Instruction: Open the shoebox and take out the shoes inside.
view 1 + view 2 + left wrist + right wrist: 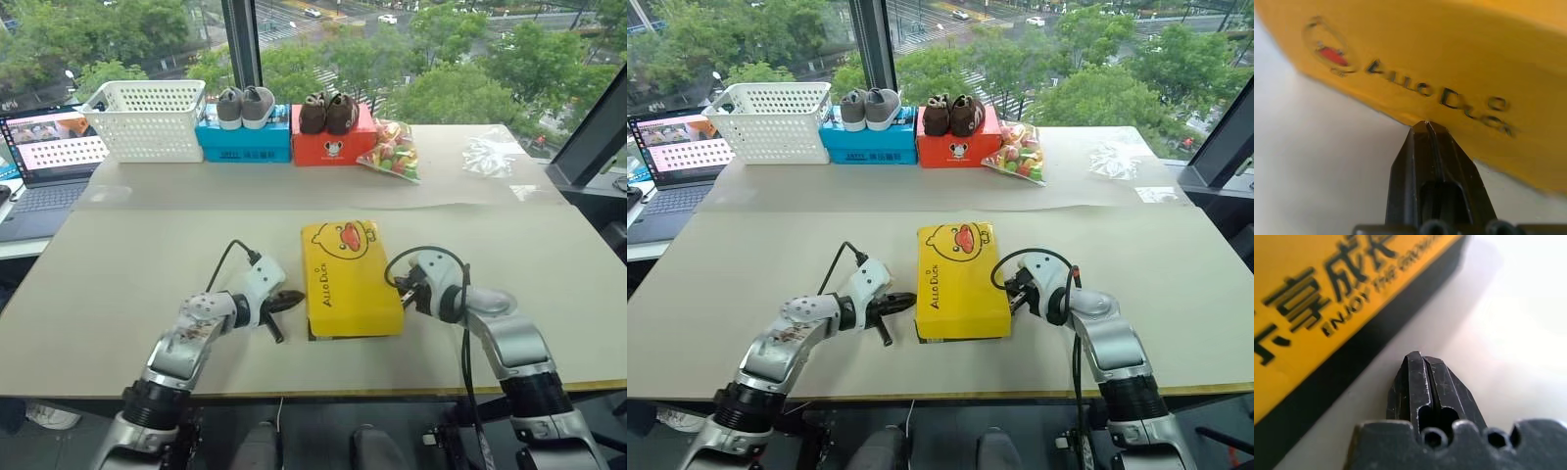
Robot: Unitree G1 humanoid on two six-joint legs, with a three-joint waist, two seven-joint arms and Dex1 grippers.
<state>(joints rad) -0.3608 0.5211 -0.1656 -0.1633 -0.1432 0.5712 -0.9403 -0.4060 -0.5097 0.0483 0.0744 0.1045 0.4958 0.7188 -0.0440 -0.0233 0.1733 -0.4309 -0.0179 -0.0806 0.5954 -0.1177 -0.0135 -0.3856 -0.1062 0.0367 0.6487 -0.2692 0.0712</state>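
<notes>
Big windows with green treetops behind, and a matte beige bench that runs smooth and flat. Dead centre sits the shoebox, lid down, glossy yellow cardboard with a cartoon duck face and black sides. The left tool sits at its 9 o'clock, fingers pinched together, tip right at the lid's edge. The right tool is at 3 o'clock, also pinched tight, holding nothing. Along the far edge, around 11 to 12: a white lattice plastic basket, a blue box and an orange-red box.
</notes>
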